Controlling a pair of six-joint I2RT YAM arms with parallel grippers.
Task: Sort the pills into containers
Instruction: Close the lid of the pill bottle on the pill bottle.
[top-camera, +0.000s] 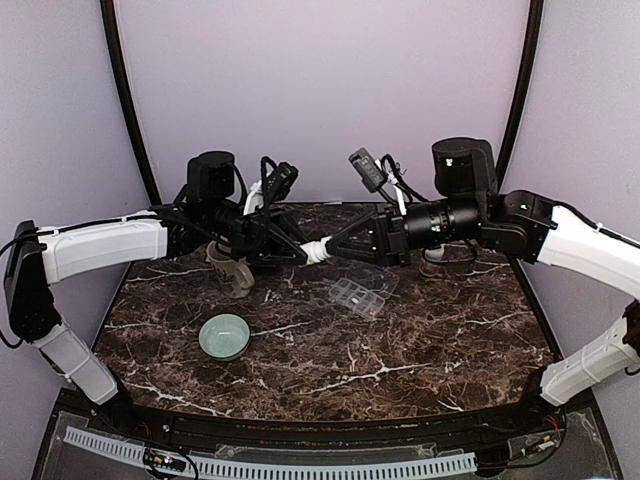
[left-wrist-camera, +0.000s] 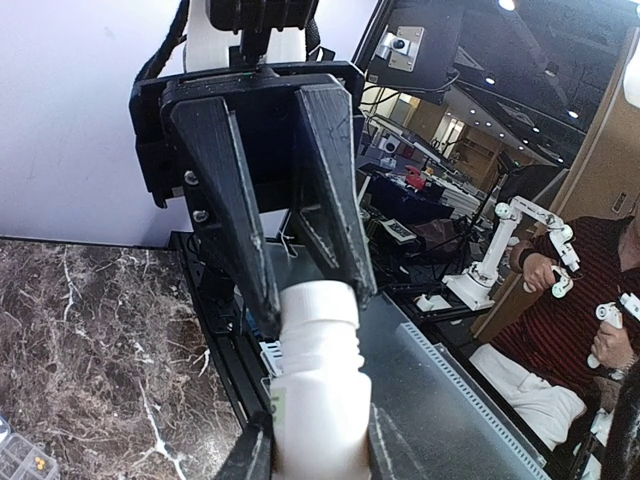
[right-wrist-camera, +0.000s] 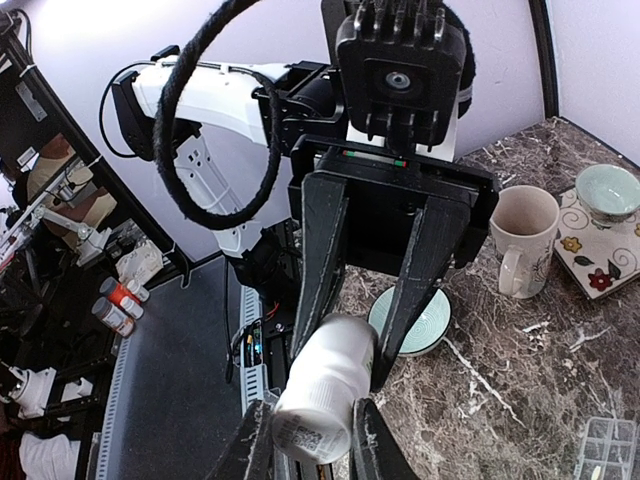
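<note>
Left end effector and right end effector each pinch one end of a white pill bottle, its long axis level between them, above the worktop; the clear pill organiser lies on it beneath, nearer the right arm.

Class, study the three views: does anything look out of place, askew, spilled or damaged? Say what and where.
Nothing looks spilled or broken. The odd sight is the white pill bottle, held on its side in mid-air, with the left gripper and right gripper clamped on opposite ends. The pill organiser lies at a slant.
</note>
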